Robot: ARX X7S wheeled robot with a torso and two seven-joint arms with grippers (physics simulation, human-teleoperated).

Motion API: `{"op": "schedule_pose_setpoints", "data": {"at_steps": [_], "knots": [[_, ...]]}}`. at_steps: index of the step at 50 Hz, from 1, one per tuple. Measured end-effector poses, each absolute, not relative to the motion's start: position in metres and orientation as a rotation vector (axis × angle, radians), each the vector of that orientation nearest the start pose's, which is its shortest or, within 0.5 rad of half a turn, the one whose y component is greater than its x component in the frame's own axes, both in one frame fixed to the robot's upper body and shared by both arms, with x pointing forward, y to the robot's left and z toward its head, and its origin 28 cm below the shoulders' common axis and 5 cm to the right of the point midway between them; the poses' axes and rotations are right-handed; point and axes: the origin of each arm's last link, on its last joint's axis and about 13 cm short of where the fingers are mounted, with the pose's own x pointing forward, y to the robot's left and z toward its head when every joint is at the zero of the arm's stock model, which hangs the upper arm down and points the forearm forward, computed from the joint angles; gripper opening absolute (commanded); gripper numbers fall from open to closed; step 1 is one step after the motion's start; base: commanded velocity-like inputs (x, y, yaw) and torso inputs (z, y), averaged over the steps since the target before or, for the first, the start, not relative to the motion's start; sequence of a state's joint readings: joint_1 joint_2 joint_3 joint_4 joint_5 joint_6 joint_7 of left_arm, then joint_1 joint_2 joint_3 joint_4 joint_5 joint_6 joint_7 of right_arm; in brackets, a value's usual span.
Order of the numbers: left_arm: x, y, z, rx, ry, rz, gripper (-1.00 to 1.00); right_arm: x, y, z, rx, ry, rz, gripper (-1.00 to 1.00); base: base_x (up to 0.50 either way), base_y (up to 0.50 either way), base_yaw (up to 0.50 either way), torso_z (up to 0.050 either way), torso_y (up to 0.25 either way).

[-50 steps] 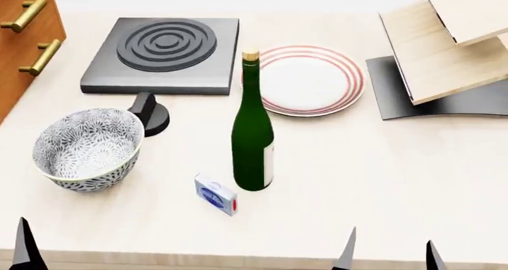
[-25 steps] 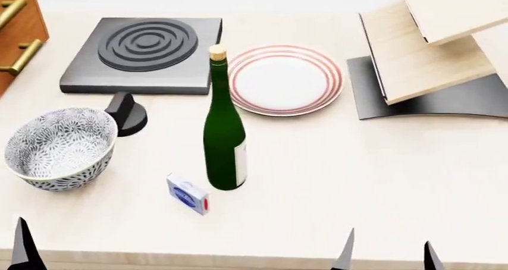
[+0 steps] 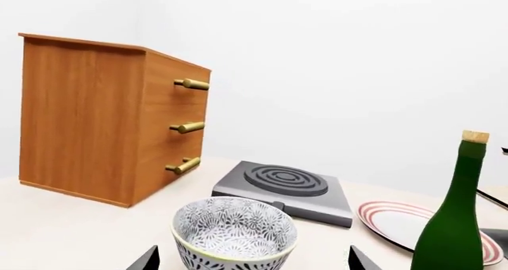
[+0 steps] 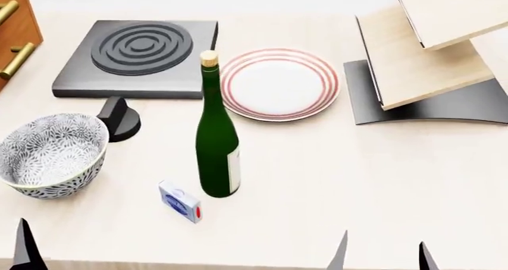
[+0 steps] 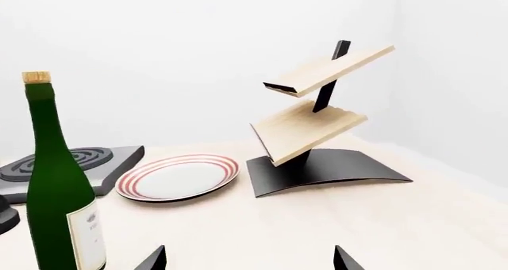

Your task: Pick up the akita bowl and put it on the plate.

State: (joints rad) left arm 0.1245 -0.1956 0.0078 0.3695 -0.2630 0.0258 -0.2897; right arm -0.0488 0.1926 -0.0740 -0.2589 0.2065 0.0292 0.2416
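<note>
The akita bowl (image 4: pixel 49 154), white with a dense grey-black flower pattern, stands upright at the table's near left. In the left wrist view the bowl (image 3: pixel 234 234) sits straight ahead of my left gripper (image 3: pixel 252 261), which is open and holds nothing. Only one left fingertip (image 4: pixel 24 249) shows in the head view, short of the bowl. The red-ringed white plate (image 4: pixel 279 84) lies farther back at the middle, also seen as the plate (image 5: pixel 178 176) in the right wrist view. My right gripper (image 4: pixel 383 255) is open over the near table edge with nothing in it.
A tall green bottle (image 4: pixel 216 145) stands between bowl and plate, with a small blue-and-white box (image 4: pixel 180 202) beside it. A dark stove burner (image 4: pixel 139 50) and its black knob (image 4: pixel 119 118) lie behind the bowl. A wooden tiered rack (image 4: pixel 429 50) is at the right, a wooden cabinet (image 3: pixel 103 115) at the far left.
The head view has shifted, so everything on the table has slid left in the picture. The fingertips stay at the bottom edge, and nothing on the table has been touched.
</note>
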Motion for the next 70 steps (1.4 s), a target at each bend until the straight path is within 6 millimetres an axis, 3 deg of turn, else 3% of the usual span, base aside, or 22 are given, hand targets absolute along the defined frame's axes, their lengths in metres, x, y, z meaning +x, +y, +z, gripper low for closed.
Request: {"op": "schedule_pose_setpoints", "data": {"at_steps": [70], "knots": [[0.186,0.2336,0.069,-0.102,-0.244,0.205,1.0,0.2023,-0.115,0.0526,0.027,-0.139,-0.112,1.0,0.13,0.0,0.0,0.0,0.0]]}}
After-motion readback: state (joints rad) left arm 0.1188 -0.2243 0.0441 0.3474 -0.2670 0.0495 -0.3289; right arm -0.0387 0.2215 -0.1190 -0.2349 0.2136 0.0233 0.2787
